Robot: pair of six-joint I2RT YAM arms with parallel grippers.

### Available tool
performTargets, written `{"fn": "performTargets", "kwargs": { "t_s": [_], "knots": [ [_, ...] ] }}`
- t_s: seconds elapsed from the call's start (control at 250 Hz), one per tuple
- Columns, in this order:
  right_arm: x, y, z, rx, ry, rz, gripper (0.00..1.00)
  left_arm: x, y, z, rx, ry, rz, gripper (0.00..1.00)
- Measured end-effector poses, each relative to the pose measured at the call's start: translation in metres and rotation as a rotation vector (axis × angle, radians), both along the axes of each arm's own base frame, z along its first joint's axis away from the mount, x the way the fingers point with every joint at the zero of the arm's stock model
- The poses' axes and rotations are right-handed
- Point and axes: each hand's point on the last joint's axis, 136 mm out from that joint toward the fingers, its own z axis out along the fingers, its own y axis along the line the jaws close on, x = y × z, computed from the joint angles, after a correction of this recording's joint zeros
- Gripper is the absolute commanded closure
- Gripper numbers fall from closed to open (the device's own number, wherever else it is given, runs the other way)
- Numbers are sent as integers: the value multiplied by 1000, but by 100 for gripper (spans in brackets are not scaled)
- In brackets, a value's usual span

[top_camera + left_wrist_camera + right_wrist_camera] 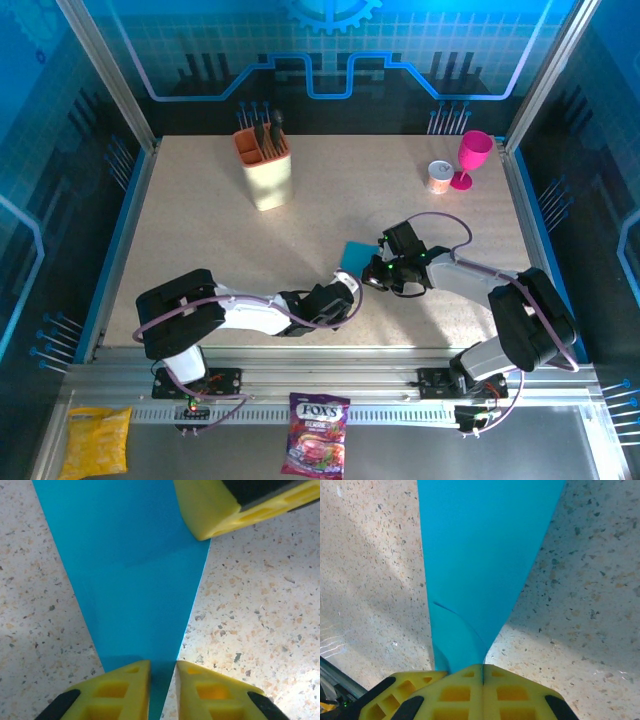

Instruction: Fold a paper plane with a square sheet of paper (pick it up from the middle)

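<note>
Right wrist: right hand [482, 669] tight on blue paper [480, 555]; left hand [162, 666] narrowly ajar astride it (grip unclear)

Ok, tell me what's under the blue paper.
Speckled table shows on both sides of the square sheet of paper, so it presumably continues beneath; anything lying directly under the sheet is hidden by it.
</note>
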Motion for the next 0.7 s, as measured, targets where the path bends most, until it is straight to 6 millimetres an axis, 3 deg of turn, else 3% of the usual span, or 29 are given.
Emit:
{"fn": "performTargets", "kwargs": {
  "t_s": [0.092, 0.208, 0.328, 0.495, 0.699],
  "knots": [
    [-1, 1, 0, 1, -1, 3, 100, -1, -1, -2, 0, 6, -4, 90],
    [-2, 2, 4, 6, -6, 2, 85, -1, -2, -2, -21, 19, -3, 100],
    [-3, -1, 11, 5, -11, 1, 80, -2, 0, -7, -61, 53, 1, 100],
    [7, -13, 37, 10, -65, -31, 77, -5, 6, -5, -150, 121, 14, 100],
    [30, -29, 63, 1, -140, -42, 80, -7, 0, 4, -248, 196, -6, 100]
  ]
}}
